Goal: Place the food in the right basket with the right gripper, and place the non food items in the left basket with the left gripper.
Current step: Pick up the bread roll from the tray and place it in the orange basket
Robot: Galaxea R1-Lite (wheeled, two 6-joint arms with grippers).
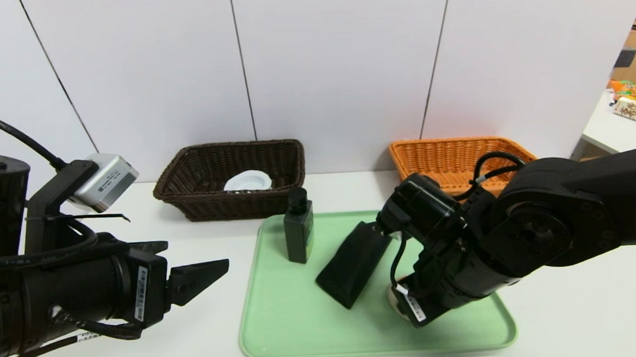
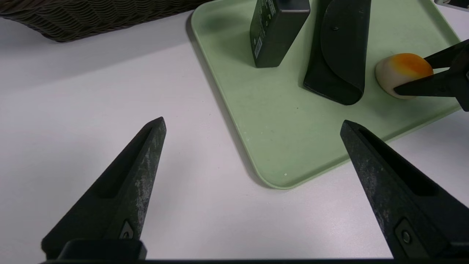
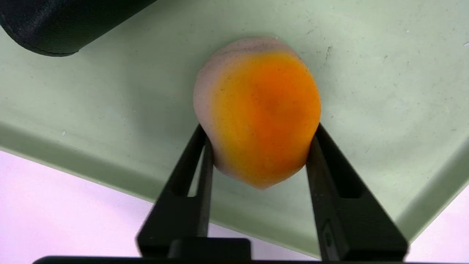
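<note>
Progress stands at roughly one item sorted out of four. The white round plate (image 1: 248, 181) lies inside the rectangular dark brown woven wicker basket (image 1: 187, 174) at the rear left of the white counter (image 1: 141, 340); that part of the non-food work appears done.

The food, a small off-white bun with a yellow-orange top (image 3: 258, 110), is still on the pale green plastic tray (image 1: 282, 322), near its front right corner. The right claw (image 3: 258, 154) is down over it with a finger pressed against each side of the bun, clamped on it. The bun rests on the tray floor, so by my judgement the grasp is made but the lift is not. The rectangular orange-tan woven wicker basket (image 1: 447, 155), at the rear right, shows nothing inside as far as the arm in front allows me to see.

Outstanding non-food items, both on the tray: the dark green square bottle with black cap (image 1: 299, 231), standing upright near the rear left corner, and the black elongated glasses case (image 1: 355, 263), lying just beside the bun.

The left claw (image 2: 253, 124) hangs over the counter left of the tray, fingers wide apart, holding nothing.
</note>
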